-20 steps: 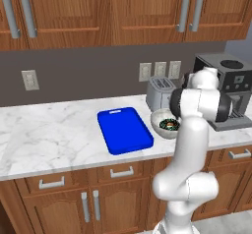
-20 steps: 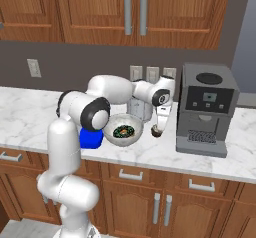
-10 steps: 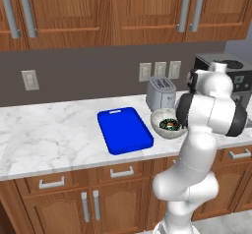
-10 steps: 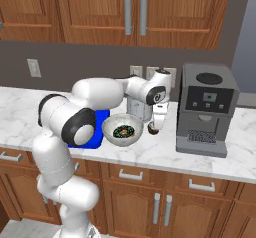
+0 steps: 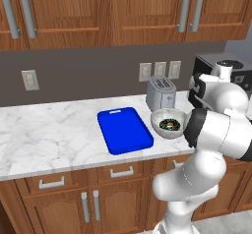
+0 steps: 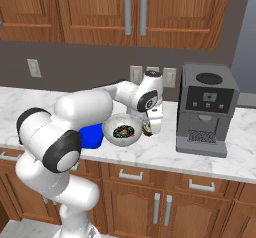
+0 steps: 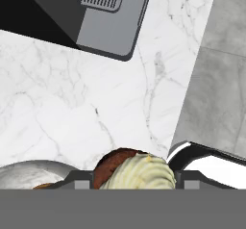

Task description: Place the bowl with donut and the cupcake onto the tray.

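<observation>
In the hand view the cupcake (image 7: pixel 137 171), pale top and brown base, sits between my gripper's (image 7: pixel 133 181) two fingertips (image 7: pixel 78 179), which are shut on it. From the right base view my gripper (image 6: pixel 151 126) holds the cupcake (image 6: pixel 147 129) just above the counter, right beside the bowl (image 6: pixel 121 138). The grey-white bowl holds the chocolate donut (image 6: pixel 122 131). The blue tray (image 5: pixel 124 130) lies flat on the counter, left of the bowl (image 5: pixel 163 132) and donut (image 5: pixel 171 125). My arm hides most of the tray (image 6: pixel 91 136) in the right base view.
A chrome toaster (image 5: pixel 161 93) stands behind the bowl against the wall. A black and grey coffee machine (image 6: pixel 205 109) stands to the right, its base (image 7: pixel 96 11) close to the hand. Marble counter (image 5: pixel 49 130) stretches left of the tray.
The gripper has shifted a little left, toward the bowl, with the cupcake in it. The arm's elbow has swung round. Bowl and tray have not moved.
</observation>
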